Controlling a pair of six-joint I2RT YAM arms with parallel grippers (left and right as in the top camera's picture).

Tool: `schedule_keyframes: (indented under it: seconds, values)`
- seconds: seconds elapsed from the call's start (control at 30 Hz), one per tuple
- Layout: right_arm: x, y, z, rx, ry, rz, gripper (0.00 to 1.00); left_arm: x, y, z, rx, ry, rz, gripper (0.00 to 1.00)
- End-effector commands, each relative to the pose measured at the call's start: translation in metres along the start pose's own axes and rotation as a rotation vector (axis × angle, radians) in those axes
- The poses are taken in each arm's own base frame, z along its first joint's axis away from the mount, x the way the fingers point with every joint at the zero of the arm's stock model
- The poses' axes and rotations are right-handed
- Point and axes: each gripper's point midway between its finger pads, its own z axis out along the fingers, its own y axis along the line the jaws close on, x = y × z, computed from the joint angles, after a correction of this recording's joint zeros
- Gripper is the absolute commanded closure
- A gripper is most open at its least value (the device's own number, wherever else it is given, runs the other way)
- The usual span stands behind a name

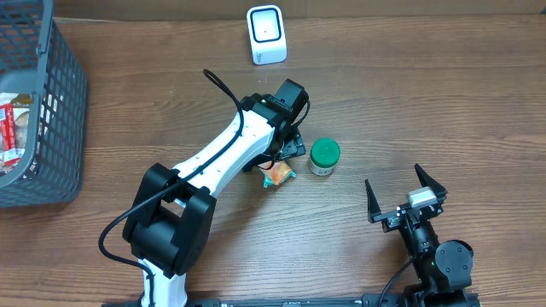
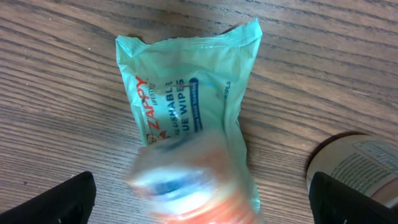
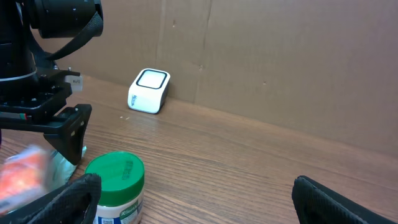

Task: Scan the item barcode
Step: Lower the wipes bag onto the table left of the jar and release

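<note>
My left gripper [image 2: 202, 205] is open, its black fingertips [image 2: 69, 198] wide apart at the frame's lower corners. Between them is a blurred orange packet [image 2: 193, 186], touching neither finger and lying over the lower end of a teal wipes pack [image 2: 186, 87] on the wooden table. From overhead the orange and teal packets [image 1: 277, 176] lie just below the left gripper [image 1: 288, 147]. The white barcode scanner [image 1: 266, 34] stands at the table's far edge, well apart from them. My right gripper [image 1: 403, 194] is open and empty at the front right.
A green-lidded jar [image 1: 324, 156] stands upright right of the packets and just ahead of the right gripper's left finger [image 3: 74, 199]. A grey basket [image 1: 51, 128] with packaged goods sits at the far left. A cardboard wall backs the table behind the scanner [image 3: 149, 91].
</note>
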Motion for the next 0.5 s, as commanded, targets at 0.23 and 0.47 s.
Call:
schedule_keyframes:
  seconds: [0.23,0.47]
  values:
    - [0.002,0.0,0.0,0.002,-0.001,-0.001,0.0,0.003,0.003,-0.004,-0.003,0.006,0.07,0.0]
    - [0.002,0.0,0.0,0.002,-0.001,-0.001,0.0,0.017,-0.008,-0.005,0.062,0.082,0.07,0.07]
